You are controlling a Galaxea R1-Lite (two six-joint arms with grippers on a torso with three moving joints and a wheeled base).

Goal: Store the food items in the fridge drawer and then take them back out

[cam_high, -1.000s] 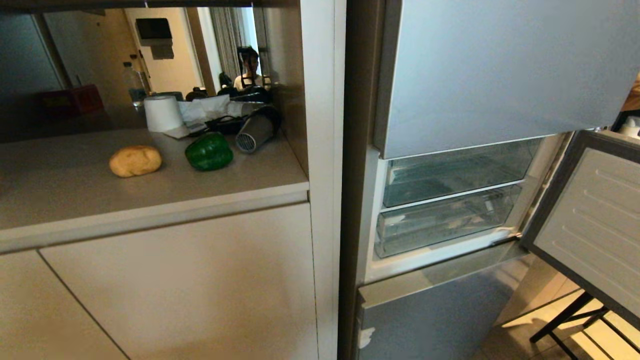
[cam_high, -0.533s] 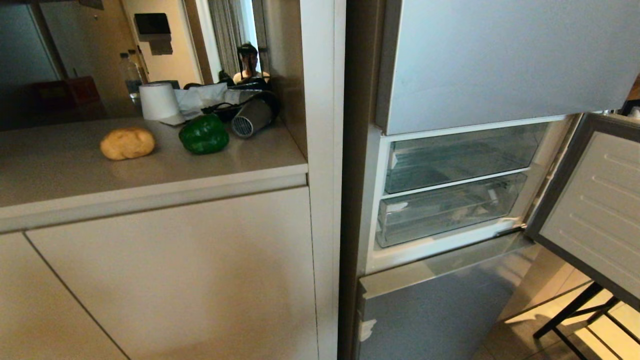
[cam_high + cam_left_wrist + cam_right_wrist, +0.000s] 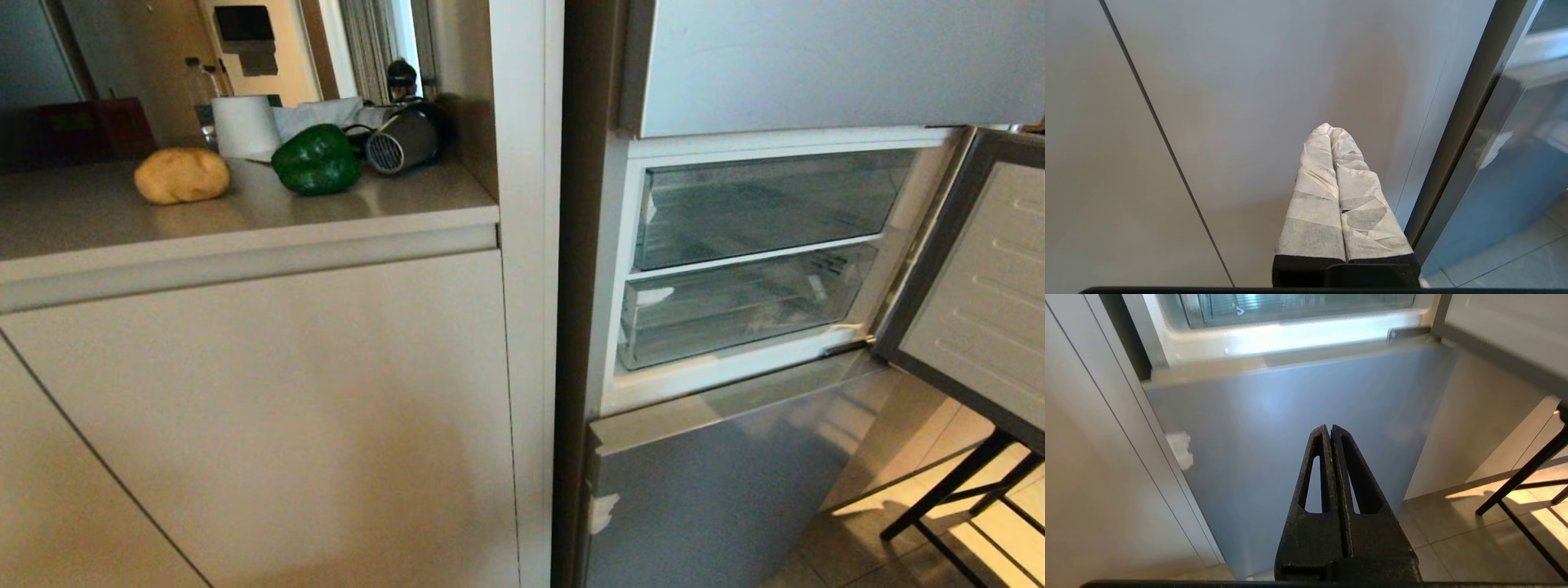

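Fridge drawer (image 3: 739, 314), the lower clear bin, is seen pushed in behind the swung-open door (image 3: 971, 278); the bell pepper (image 3: 317, 160) and potato (image 3: 182, 175) are left on the counter (image 3: 245, 220). Left gripper (image 3: 1332, 130) and right gripper (image 3: 1329, 428) are pressed closed, empty. The drawer should be pulled out squarely before anything is lifted.
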